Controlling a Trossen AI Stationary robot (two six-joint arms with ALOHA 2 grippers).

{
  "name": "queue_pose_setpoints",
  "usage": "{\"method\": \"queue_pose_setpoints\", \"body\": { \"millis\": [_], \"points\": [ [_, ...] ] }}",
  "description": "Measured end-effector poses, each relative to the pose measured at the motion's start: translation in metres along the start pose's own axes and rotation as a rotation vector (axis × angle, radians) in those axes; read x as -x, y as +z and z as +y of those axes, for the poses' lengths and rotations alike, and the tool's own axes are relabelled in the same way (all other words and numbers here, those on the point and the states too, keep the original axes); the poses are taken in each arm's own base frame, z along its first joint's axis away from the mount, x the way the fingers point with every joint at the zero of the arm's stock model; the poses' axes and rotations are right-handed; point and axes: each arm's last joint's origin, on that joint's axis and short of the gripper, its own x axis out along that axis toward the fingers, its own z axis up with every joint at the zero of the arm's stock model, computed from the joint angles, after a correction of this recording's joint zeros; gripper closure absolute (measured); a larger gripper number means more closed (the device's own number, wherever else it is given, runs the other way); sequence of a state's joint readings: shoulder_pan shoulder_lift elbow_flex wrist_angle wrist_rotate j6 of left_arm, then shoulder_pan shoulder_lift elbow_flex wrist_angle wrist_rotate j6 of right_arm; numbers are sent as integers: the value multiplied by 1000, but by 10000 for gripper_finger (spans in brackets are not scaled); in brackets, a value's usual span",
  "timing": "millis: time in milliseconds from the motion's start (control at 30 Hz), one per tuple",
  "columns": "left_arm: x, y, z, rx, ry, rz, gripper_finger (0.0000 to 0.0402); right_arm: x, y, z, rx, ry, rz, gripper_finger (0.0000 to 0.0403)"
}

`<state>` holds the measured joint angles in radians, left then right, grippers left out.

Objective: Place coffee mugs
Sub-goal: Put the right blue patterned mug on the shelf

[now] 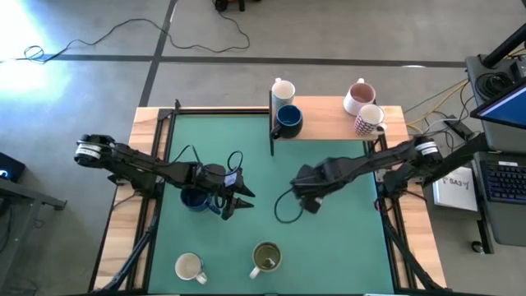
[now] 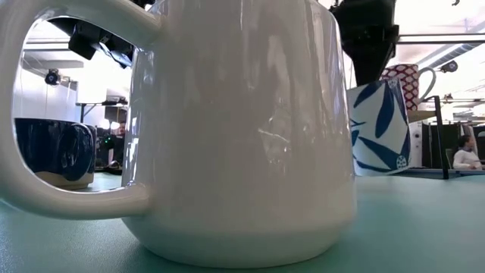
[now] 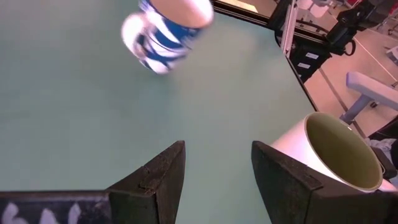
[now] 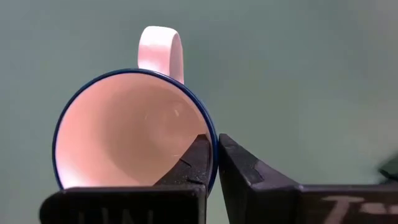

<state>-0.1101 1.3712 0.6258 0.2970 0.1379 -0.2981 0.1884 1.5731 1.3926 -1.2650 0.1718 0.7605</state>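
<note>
Right gripper [image 4: 212,163]: fingers pinched on the rim of a blue-patterned mug [image 4: 134,127], mid-surface | Left gripper [image 3: 217,180]: fingers wide apart, holding nothing, beside a navy mug [image 1: 194,199] | Green surface [image 1: 246,164]: cream mug [image 1: 188,266] and olive mug [image 1: 266,257] at near edge | Wooden shelf [image 1: 325,123]: four mugs.

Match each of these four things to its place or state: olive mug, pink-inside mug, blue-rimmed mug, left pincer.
Things:
1. olive mug
2. pink-inside mug
3. blue-rimmed mug
4. left pincer

Place or state:
a. rim pinched by the right pincer
b. open, holding nothing
c. on the wooden board
d. on the green mat

Pairs: 1-d, 2-c, 3-a, 4-b
</note>
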Motion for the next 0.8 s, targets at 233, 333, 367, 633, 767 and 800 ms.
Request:
{"method": "queue_pose_setpoints", "body": {
  "millis": [233,333,367,633,767,800],
  "points": [
    [0,0,0,1,1,3,233,-12,2,-29,-108,-49,24,390],
    [0,-1,0,5,3,9,233,-18,3,-42,-151,-51,25,390],
    [0,-1,0,6,4,12,233,-19,4,-46,-166,-45,17,390],
    [0,-2,1,8,8,24,233,-20,-1,-77,-278,44,-116,390],
    [0,-2,1,8,9,25,233,-29,-9,-87,-311,72,-163,390],
    [0,-2,1,8,10,24,233,-31,-12,-89,-316,75,-169,390]
  ]
}}
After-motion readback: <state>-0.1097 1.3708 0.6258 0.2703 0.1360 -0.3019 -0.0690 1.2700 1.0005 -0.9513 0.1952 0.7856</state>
